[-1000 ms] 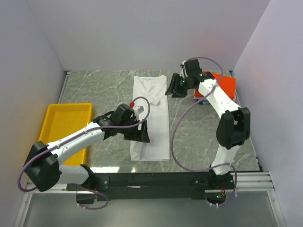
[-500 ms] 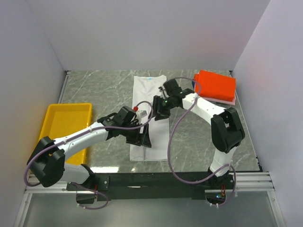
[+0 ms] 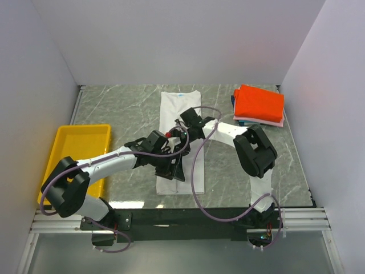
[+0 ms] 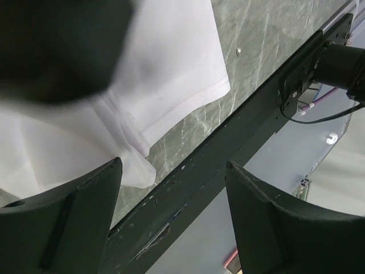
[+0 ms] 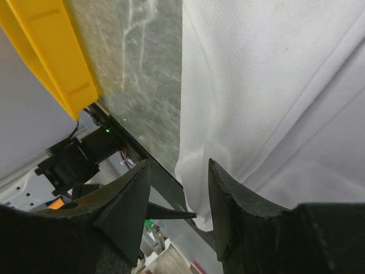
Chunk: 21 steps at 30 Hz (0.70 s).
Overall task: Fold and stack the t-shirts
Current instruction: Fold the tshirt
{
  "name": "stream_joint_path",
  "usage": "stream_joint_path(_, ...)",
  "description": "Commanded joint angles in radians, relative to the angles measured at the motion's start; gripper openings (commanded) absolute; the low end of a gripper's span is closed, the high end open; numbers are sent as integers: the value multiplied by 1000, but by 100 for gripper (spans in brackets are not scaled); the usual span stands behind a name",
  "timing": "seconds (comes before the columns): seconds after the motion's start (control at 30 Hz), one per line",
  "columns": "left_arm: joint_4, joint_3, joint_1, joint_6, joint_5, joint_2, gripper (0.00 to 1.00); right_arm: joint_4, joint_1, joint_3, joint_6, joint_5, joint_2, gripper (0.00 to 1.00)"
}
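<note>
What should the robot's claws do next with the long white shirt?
Probably lower and pinch the white shirt at its near end, ready to fold it over. The left claw and right claw are both open over it, and it lies in a long strip.

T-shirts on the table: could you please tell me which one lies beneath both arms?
The white t-shirt, a long strip in the middle; the orange-red one sits folded at the far right.

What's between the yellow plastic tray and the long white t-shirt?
In the top view, only the left arm crosses bare marble tabletop between the yellow plastic tray and the white t-shirt.
</note>
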State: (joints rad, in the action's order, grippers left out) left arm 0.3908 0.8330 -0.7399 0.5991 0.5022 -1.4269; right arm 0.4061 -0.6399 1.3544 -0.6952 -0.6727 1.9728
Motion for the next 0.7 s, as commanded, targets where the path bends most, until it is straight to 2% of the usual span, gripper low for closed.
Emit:
stream_joint_path(0.0, -59, -8, -15, 7, 47, -16, 79, -7, -38, 31, -1, -42, 15, 52)
stream_joint_path(0.5, -63, 21, -29, -10, 29, -82, 81, 123, -63, -41, 69, -21, 15, 52)
stream_joint_path(0.67, -33, 28, -29, -9, -28, -44, 82, 161, -64, -46, 91, 21, 47, 52)
